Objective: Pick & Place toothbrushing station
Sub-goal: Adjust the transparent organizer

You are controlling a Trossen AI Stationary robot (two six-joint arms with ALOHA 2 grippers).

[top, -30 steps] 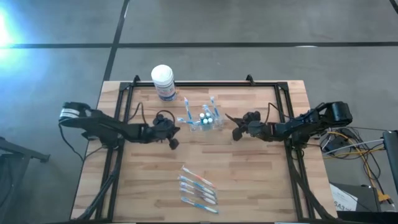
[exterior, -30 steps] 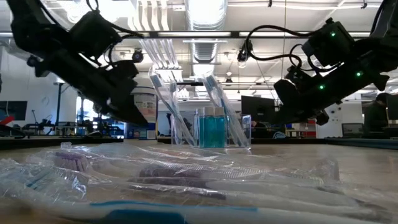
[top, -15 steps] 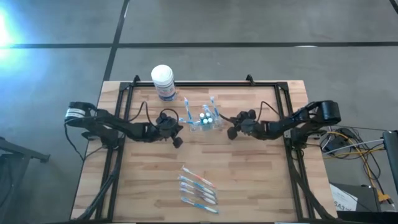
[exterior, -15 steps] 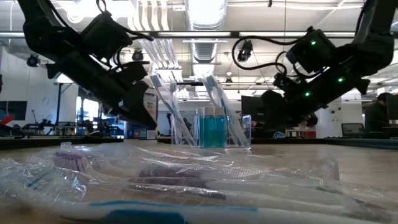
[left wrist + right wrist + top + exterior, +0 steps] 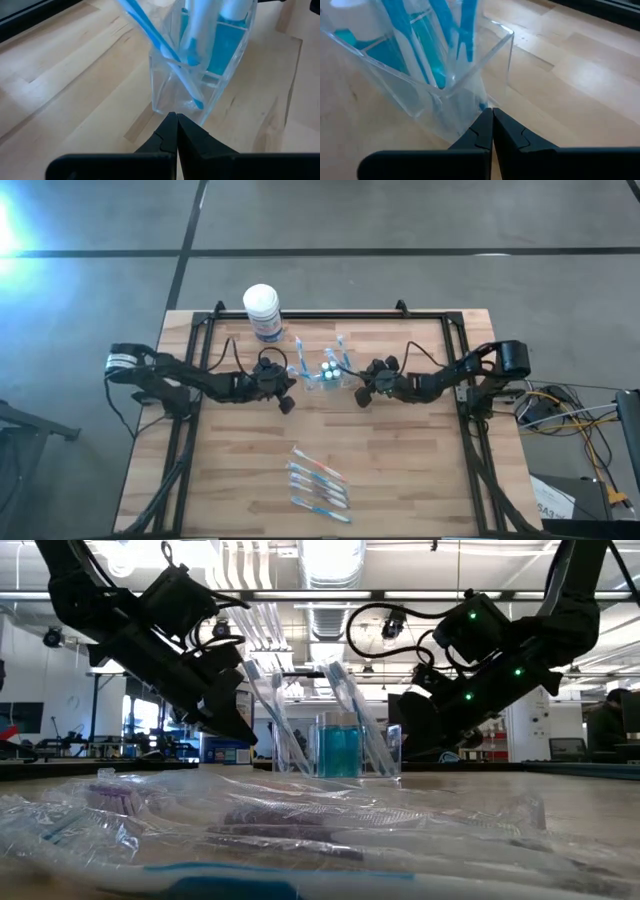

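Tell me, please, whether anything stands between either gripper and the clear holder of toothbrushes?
Nothing visible does. The left gripper and right gripper, both shut, point straight at the holder from opposite sides, with only bare table between. The tub and the wrapped toothbrushes lie well aside.

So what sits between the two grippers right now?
In the high view, only the clear holder with its upright toothbrushes stands between the left gripper and right gripper. Both wrist views show shut fingers right at its walls; contact is unclear.
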